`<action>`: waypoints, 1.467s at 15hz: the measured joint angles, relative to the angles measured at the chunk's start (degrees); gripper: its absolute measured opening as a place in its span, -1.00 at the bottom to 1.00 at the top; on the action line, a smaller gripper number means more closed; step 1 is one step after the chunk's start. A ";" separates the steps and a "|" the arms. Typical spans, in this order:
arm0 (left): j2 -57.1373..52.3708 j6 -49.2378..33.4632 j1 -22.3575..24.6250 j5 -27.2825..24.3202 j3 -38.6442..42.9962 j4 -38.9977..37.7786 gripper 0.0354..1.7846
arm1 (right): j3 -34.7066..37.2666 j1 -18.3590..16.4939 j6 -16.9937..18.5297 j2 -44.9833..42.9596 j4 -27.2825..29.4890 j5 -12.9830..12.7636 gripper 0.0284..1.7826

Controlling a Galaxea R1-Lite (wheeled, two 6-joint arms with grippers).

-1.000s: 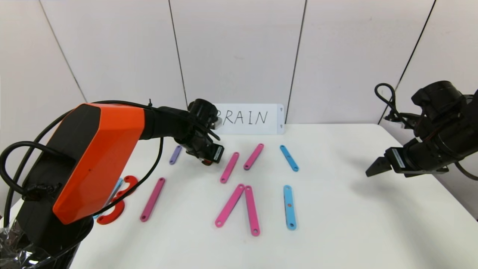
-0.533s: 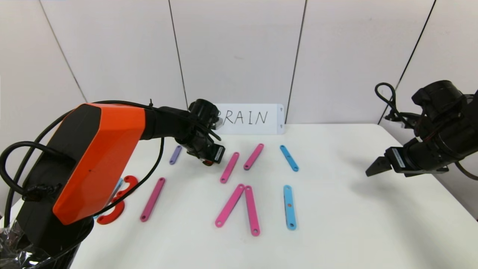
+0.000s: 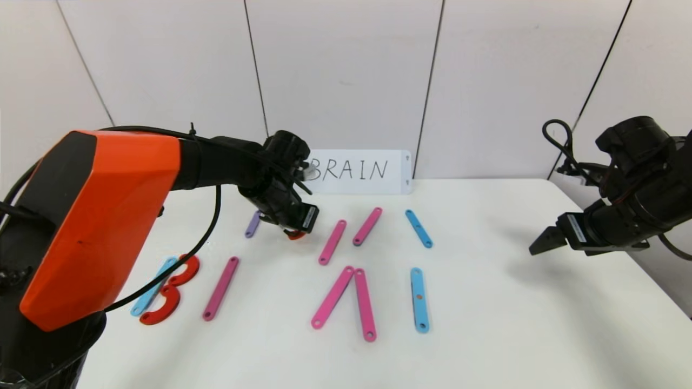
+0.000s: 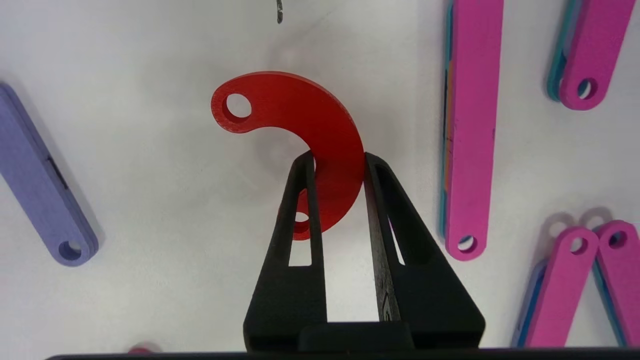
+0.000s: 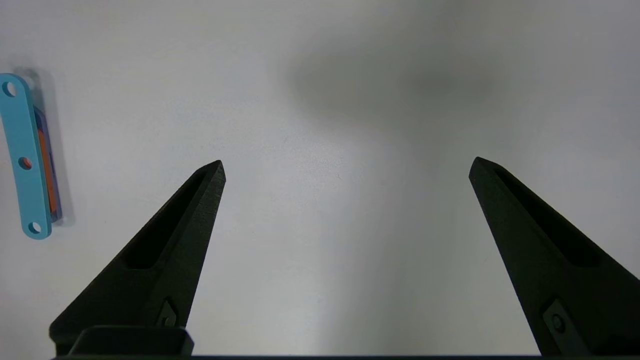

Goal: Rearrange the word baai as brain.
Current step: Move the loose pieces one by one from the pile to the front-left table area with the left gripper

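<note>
The word lies on the white table in flat pieces. A blue bar (image 3: pixel 153 286) with two red arcs (image 3: pixel 184 270) forms a B at the front left, beside a magenta bar (image 3: pixel 220 288). Two pink bars (image 3: pixel 332 296) make an A, and a blue bar (image 3: pixel 419 298) stands right of them. My left gripper (image 3: pixel 294 229) is shut on a third red arc (image 4: pixel 295 107), low over the table between a purple bar (image 4: pixel 40 185) and a pink bar (image 4: pixel 470 125). My right gripper (image 3: pixel 540 246) hangs open over bare table at the right.
A white card (image 3: pixel 359 172) with handwritten BRAIN leans on the back wall. Two slanted pink bars (image 3: pixel 367 226) and a blue bar (image 3: pixel 418 228) lie in the back row. The table's right edge runs under the right arm. The right wrist view shows a blue bar (image 5: pixel 24 155) off to one side.
My left arm has swung a little to the left with the red arc in its jaws, uncovering the blue bar and red arcs at the front left. The right arm has not moved.
</note>
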 joint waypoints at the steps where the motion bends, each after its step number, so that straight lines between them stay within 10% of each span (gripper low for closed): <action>1: -1.18 -0.02 0.00 0.09 1.00 -0.01 -0.70 | 0.00 0.00 0.00 0.02 0.00 0.00 0.92; 22: -25.37 0.06 1.54 2.19 39.52 -7.47 -0.70 | 1.55 2.68 -0.06 -2.05 0.02 -0.34 0.92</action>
